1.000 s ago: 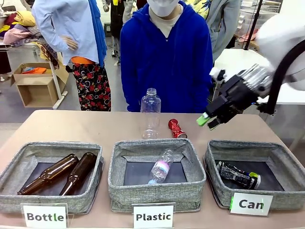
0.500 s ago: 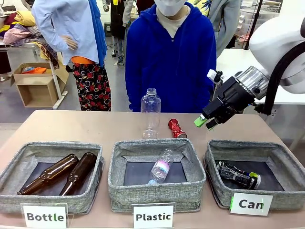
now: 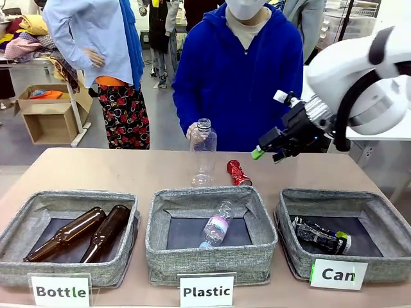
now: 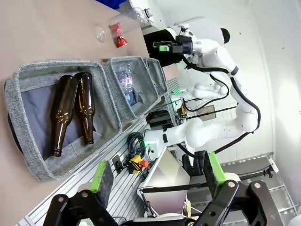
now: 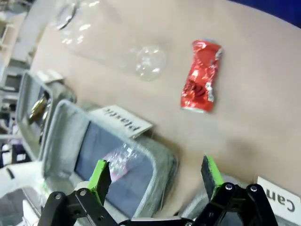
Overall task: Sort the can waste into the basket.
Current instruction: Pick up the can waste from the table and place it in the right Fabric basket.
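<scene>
Crushed black metal can (image 3: 321,236) lies in the grey fabric "Can" basket (image 3: 388,269); a crushed shiny red can (image 3: 238,172) waits just ahead of the right gripper (image 3: 266,154), fingers apart, empty.

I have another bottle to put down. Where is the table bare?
The widest bare table lies behind the Bottle basket, left of the clear bottle. A smaller patch lies behind the Can basket, where the open right gripper hovers. Crowded: clear bottle and red can behind the Plastic basket.
</scene>
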{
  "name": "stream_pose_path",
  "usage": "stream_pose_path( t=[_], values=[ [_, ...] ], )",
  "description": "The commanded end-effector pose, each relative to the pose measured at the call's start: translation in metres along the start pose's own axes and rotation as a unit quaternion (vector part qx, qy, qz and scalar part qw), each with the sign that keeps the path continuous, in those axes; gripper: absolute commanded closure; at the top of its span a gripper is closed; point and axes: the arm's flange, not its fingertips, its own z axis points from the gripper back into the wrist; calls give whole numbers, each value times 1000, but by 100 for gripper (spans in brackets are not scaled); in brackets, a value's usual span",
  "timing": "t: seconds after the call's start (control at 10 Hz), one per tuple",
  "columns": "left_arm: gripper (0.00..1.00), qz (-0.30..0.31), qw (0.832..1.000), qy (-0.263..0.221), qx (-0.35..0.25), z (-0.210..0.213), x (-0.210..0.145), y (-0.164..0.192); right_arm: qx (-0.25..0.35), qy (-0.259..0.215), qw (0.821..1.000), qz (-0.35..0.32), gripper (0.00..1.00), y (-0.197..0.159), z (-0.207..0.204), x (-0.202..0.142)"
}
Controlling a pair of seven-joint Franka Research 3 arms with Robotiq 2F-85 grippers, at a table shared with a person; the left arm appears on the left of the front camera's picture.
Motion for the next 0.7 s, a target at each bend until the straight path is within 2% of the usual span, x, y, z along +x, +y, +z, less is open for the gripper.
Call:
stream_pose_path(
  t=[0.0, 0.2, 0.4, 0.5, 0.6],
  values=[
    [0, -2, 1000, 3, -3, 2, -3, -2, -7, 40, 999, 1, 0, 9, -20, 32],
    [0, -2, 1000, 3, -3, 2, -3, -2, 68, 46, 997, -7, 0, -24, 38, 4],
    [0, -2, 1000, 3, -3, 2, -3, -2, 110, 22, 993, -25, 0, -71, 108, -52],
    [0, -2, 1000, 3, -3, 2, -3, -2, 135, 7, 991, -21, 0, -87, 132, -80],
    [0, -2, 1000, 3, -3, 2, -3, -2, 157, -28, 987, -26, 0, -102, 150, -109]
  ],
)
